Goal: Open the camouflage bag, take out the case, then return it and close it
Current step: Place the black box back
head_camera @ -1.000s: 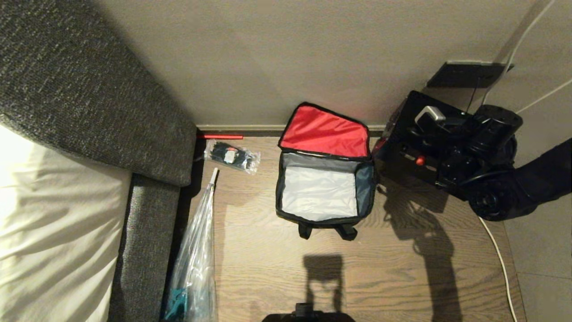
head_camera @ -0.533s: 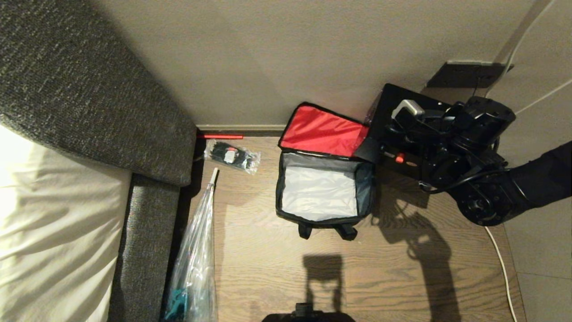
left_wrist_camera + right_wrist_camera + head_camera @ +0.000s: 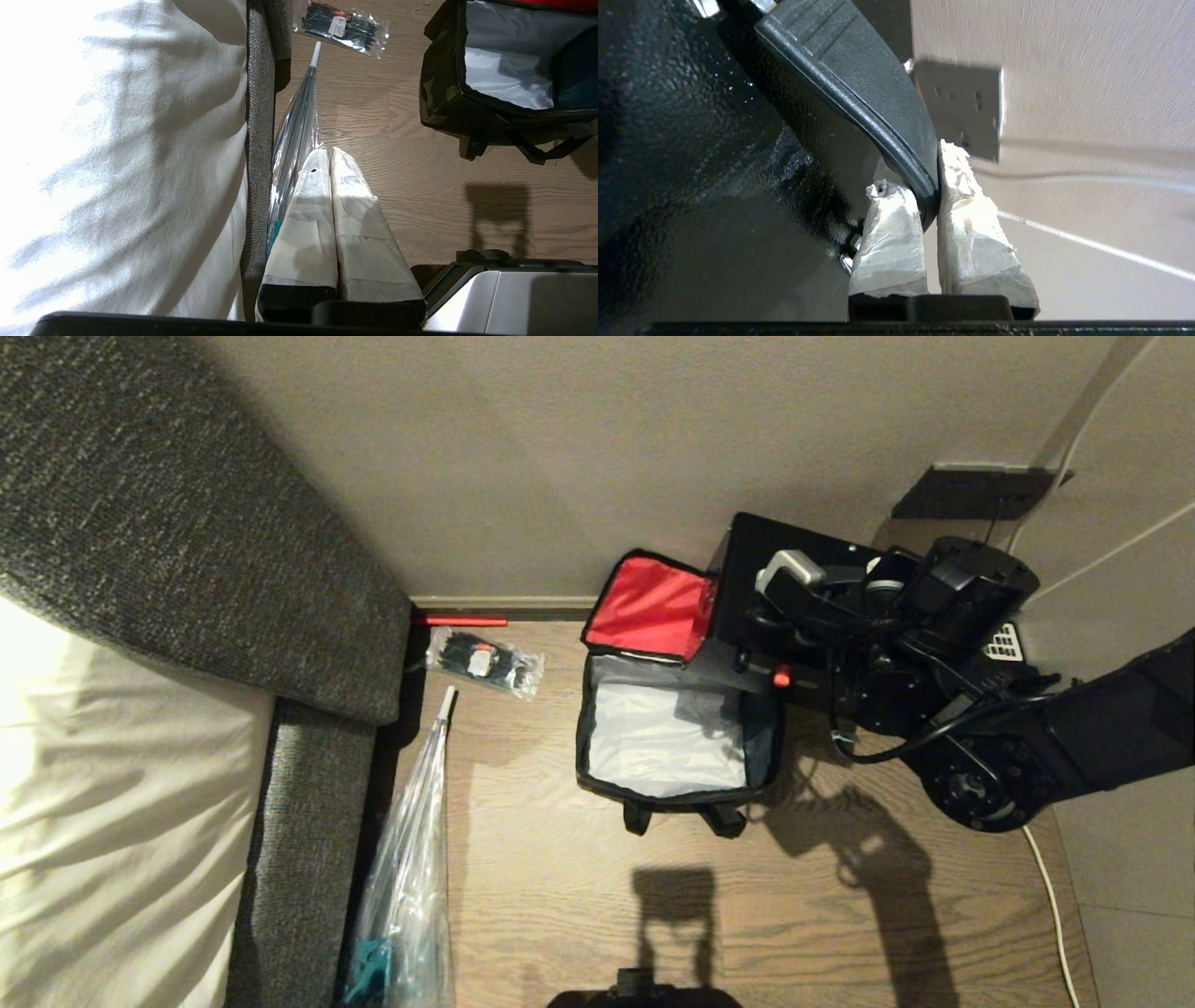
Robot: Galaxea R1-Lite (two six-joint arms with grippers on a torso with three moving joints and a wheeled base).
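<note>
Wood floor by wall: right gripper (image 3: 929, 196) clamped on case (image 3: 747, 588) handle, case hanging over far-right corner of open bag (image 3: 672, 784); needs shifting left

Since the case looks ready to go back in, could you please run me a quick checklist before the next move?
1. Bag open, red lid back against the wall: ok.
2. Bag's silver inside free of objects: ok.
3. Right gripper shut on the case handle: ok.
4. Case over the opening: not ok, only its near corner overlaps the bag's back right.
5. Case level for lowering: cannot tell.
6. Left gripper shut, parked away from the bag: ok.
</note>
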